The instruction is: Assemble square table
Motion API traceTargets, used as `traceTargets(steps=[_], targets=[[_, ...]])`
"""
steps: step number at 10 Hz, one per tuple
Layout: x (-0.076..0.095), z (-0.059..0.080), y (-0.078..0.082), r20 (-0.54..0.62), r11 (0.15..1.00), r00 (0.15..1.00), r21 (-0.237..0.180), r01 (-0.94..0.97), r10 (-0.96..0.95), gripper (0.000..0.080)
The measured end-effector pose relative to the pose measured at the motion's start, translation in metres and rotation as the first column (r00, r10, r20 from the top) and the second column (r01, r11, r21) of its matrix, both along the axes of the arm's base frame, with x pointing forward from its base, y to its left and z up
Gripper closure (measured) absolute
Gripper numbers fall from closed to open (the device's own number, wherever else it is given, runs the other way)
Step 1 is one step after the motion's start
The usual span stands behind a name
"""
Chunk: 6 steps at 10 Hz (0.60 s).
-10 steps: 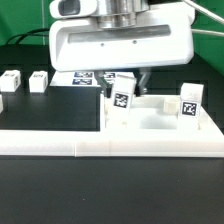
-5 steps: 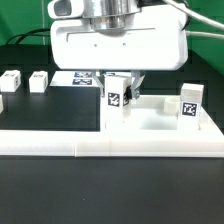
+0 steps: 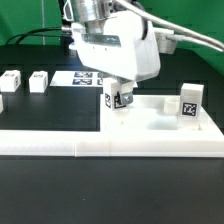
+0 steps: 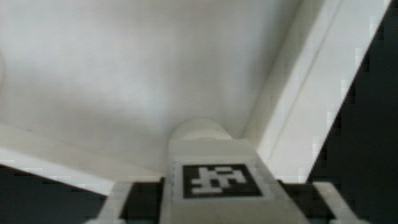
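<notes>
The white square tabletop slab (image 3: 160, 118) lies flat against the long white border rail (image 3: 110, 145). My gripper (image 3: 121, 97) is shut on a white tagged leg post (image 3: 119, 100) and holds it upright at the slab's corner nearest the exterior view's left. In the wrist view the leg (image 4: 217, 175) sits between my fingers (image 4: 146, 200), pointing at the slab (image 4: 143, 80). Another tagged leg (image 3: 190, 102) stands on the slab at the exterior view's right. Two more legs (image 3: 38, 80) (image 3: 10, 79) lie on the black table at the left.
The marker board (image 3: 88, 78) lies behind the gripper. Black cables hang at the back left. The arm's white wrist housing (image 3: 110, 45) hides part of the marker board.
The wrist has turned, so its housing now shows narrower and angled. The held leg has stayed at the slab's left corner.
</notes>
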<state>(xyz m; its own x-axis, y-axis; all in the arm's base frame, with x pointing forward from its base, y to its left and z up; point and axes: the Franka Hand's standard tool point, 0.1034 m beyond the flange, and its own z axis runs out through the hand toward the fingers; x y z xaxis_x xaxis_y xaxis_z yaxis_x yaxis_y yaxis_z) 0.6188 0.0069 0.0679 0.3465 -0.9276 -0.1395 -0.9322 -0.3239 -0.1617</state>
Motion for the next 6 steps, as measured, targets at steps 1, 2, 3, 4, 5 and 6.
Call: traceTargets(steps=[1,2,3,4,5,6], targets=[[-0.0002,-0.0002,0.0006,0.0,1.0,1.0,-0.001,-0.004,0.004,0.0506],[-0.0003,-0.0003,0.0006,0.004,1.0,1.0,-0.003,-0.026,0.026,0.041],[-0.0004,-0.0003,0.0008,0.004,1.0,1.0,-0.003,-0.026,0.026,0.0274],[-0.0015,-0.0008,-0.0003,0.019,0.991,0.991,-0.023,-0.133,0.133,0.0274],[-0.0028,-0.0003,-0.0014,0.042,0.957,0.957,-0.047,-0.285,0.287,0.0176],[-0.0014,0.0024,-0.0024,0.059,0.902,0.902,-0.079,-0.424,0.429,0.0158]])
